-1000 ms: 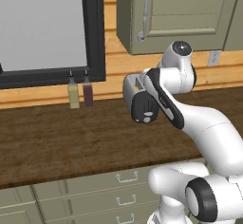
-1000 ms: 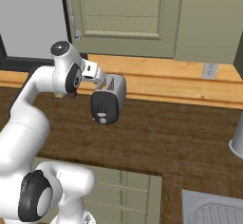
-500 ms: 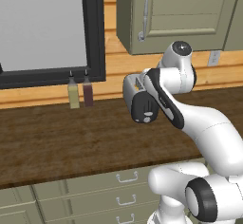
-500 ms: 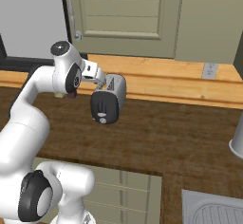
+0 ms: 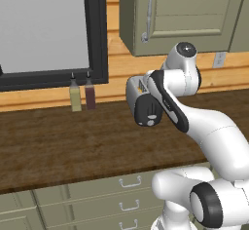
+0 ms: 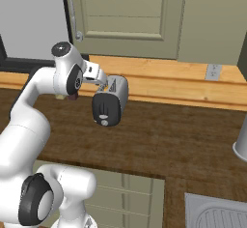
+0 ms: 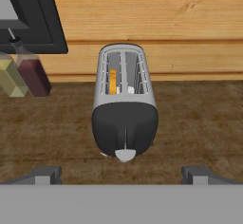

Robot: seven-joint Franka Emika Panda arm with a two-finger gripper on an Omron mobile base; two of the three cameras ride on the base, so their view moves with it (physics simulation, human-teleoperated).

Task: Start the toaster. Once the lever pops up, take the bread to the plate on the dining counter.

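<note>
While the gripper [image 7: 121, 174] hovers with its fingers spread wide and nothing between them, the toaster [image 7: 124, 107] stands on the dark wood worktop [image 7: 199, 123] against the plank wall, its black end panel facing the hand and bread [image 7: 113, 81] in the left slot. Pressing the lever [image 7: 125, 155] well probably means lowering one fingertip squarely onto the tab and pushing straight down.

- The toaster [image 7: 124, 105] stands on the dark wood worktop [image 7: 199, 123], its black end panel facing the camera.
- An orange-tan slice [image 7: 113, 81] sits in its left slot.
- Two bottles, one yellowish [image 7: 10, 78] and one dark red [image 7: 32, 75], stand at the left against the plank wall [image 7: 156, 23].
- The fingertips [image 7: 43, 174] stand wide apart below the toaster.
</note>
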